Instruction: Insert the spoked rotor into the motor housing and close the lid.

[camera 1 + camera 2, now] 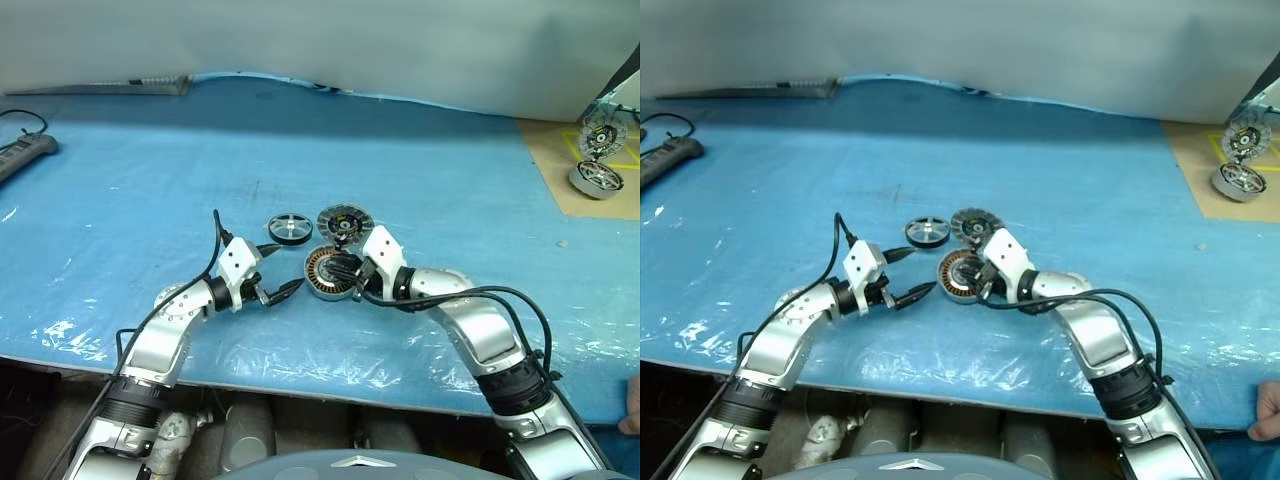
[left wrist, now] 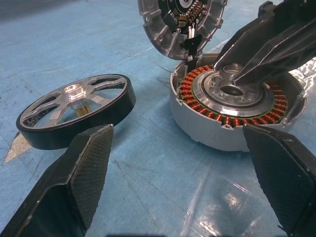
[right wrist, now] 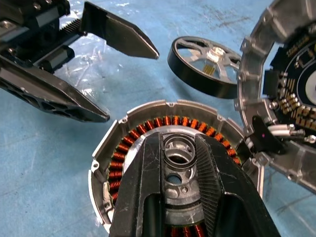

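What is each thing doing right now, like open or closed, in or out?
spoked rotor: out, flat on the blue sheet.
motor housing: open, windings showing.
lid: tilted up, not closed.
left gripper: open, empty.
right gripper: pinching the housing's centre hub.

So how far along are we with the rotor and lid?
Nothing is seated yet. The motor housing sits open with its copper windings showing, and the lid is tipped up against its far edge. The right gripper is pinched on the housing's central hub. The left gripper is open, empty, beside the spoked rotor, which lies on the blue table cover. Left: pick up and insert the rotor, close the lid.
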`<state>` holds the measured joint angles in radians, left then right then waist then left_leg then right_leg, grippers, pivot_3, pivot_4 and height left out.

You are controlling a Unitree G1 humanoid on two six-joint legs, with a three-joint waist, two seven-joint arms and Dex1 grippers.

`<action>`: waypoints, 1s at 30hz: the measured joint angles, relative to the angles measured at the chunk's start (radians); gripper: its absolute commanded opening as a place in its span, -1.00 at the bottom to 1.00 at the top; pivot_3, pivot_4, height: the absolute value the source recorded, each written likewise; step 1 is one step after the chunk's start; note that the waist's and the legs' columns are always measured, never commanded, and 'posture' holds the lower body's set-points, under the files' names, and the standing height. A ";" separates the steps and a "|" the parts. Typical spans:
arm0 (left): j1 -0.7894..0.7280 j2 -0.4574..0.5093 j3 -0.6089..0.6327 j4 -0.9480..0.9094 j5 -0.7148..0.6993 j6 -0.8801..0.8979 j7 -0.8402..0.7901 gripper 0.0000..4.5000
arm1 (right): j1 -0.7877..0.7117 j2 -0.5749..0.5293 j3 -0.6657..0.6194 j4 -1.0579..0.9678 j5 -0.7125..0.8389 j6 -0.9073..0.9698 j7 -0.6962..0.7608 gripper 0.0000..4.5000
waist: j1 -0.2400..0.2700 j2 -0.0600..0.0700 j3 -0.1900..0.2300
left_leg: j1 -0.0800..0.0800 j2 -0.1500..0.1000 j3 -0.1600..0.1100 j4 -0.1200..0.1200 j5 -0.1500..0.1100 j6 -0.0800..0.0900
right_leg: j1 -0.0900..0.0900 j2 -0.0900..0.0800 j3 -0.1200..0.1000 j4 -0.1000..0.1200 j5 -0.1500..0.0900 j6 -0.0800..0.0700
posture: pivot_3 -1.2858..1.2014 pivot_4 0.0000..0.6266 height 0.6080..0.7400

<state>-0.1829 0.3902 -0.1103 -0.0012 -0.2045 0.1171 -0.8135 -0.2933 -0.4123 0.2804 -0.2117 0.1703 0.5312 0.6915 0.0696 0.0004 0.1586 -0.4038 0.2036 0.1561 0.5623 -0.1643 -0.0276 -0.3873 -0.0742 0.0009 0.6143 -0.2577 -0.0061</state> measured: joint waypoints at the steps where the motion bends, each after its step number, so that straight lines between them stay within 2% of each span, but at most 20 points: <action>1: 0.000 0.000 0.000 0.000 0.000 0.000 0.000 1.00 | 0.000 0.000 0.000 0.004 0.000 0.000 0.000 -0.76 | 0.000 0.000 0.000 | 0.000 0.000 0.000 0.000 0.000 0.000 | 0.000 0.000 0.000 0.000 0.000 0.000 | 0.03 -0.52 1.00; 19: 0.000 -0.003 0.000 0.000 0.000 0.000 0.002 1.00 | 0.006 0.036 -0.001 0.025 -0.004 -0.001 -0.012 -0.76 | 0.000 0.000 0.000 | 0.001 0.000 0.000 0.002 0.000 0.000 | 0.000 0.000 0.000 0.003 0.000 0.000 | 0.03 -0.52 1.00; 20: 0.000 -0.003 0.000 0.000 0.000 0.000 0.002 1.00 | 0.006 0.036 -0.001 0.025 -0.005 -0.001 -0.013 -0.42 | 0.000 0.000 0.000 | 0.001 0.000 0.000 0.002 0.000 0.000 | 0.000 0.000 0.000 0.003 -0.001 -0.001 | 0.03 -0.52 1.00; 24: 0.000 -0.004 0.000 0.000 0.000 0.000 0.003 1.00 | 0.006 0.033 -0.001 0.025 -0.007 -0.003 -0.013 0.15 | 0.000 0.000 0.000 | 0.001 0.000 0.000 0.002 0.000 0.000 | 0.000 0.000 0.000 0.003 -0.001 -0.001 | 0.03 -0.52 1.00; 29: 0.002 -0.005 0.000 0.000 0.000 0.000 0.010 1.00 | 0.031 0.009 -0.043 -0.041 0.038 0.040 0.003 0.15 | 0.001 0.000 0.000 | 0.000 0.000 0.000 0.002 0.000 0.000 | 0.000 0.000 0.000 0.003 0.000 0.000 | 0.03 -0.52 1.00; 30: 0.003 -0.005 0.000 0.000 0.000 0.000 0.011 1.00 | 0.032 0.005 -0.060 -0.071 0.061 0.059 0.006 0.06 | 0.001 0.000 0.000 | 0.000 0.000 0.000 0.002 0.000 0.000 | 0.000 0.000 0.000 0.003 0.000 0.000 | 0.03 -0.52 1.00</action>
<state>-0.1802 0.3853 -0.1105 -0.0016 -0.2050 0.1173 -0.8026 -0.2609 -0.4072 0.2202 -0.2829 0.2309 0.5904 0.6973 0.0708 0.0004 0.1586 -0.4034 0.2037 0.1561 0.5642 -0.1643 -0.0275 -0.3876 -0.0742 0.0013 0.6176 -0.2577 -0.0061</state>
